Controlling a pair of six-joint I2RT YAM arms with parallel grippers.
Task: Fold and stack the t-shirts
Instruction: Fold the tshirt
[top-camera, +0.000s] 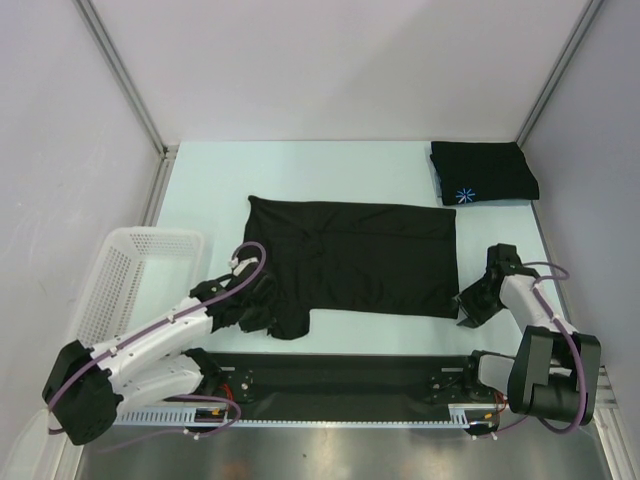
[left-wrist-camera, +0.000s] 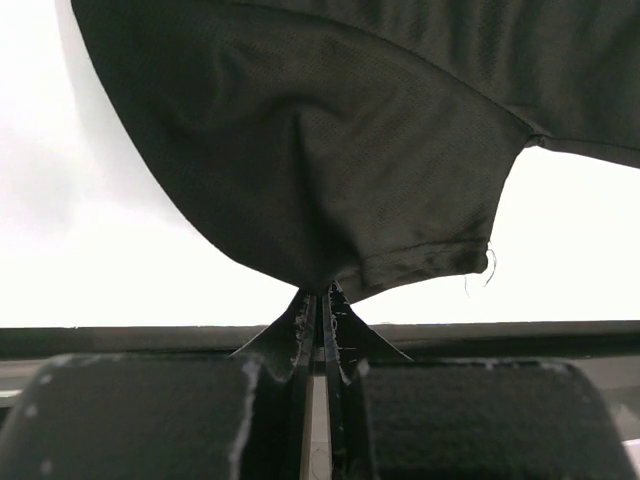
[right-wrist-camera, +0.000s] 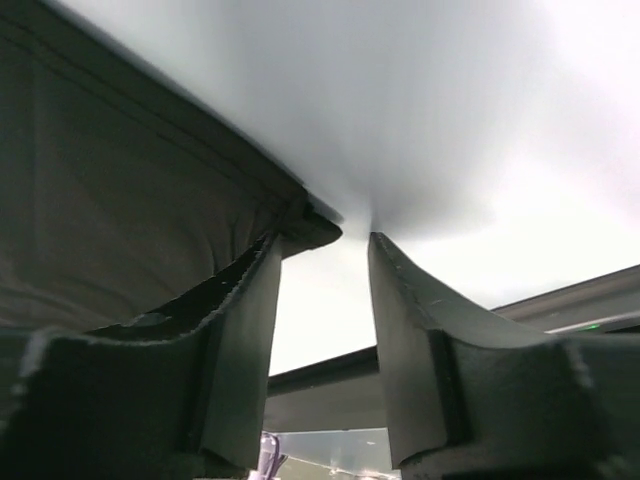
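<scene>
Black short-sleeved fabric t-shirt (top-camera: 350, 260) is lying spread across the middle of the pale green table (top-camera: 300, 170). From above, the left gripper (top-camera: 262, 308) is blending into the dark sleeve — its wrist camera is showing the fingers (left-wrist-camera: 295, 335) clenched on a fold of that sleeve. The right gripper (top-camera: 470, 308) is sitting at the shirt's near right corner, its state unreadable from above; its wrist camera is showing the fingers (right-wrist-camera: 245, 330) spread, the corner just beside one, ungrasped. Only the top view is taking in the folded black t-shirt with a light-blue starburst logo (top-camera: 485, 172), at the table's far right corner.

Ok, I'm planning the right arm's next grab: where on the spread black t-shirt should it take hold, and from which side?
Probably the near right corner of the spread black t-shirt, coming from the right: the cloth lies flat, that corner is free, and the open right tool sits just beside it. The left tool pinches the near left sleeve.
</scene>
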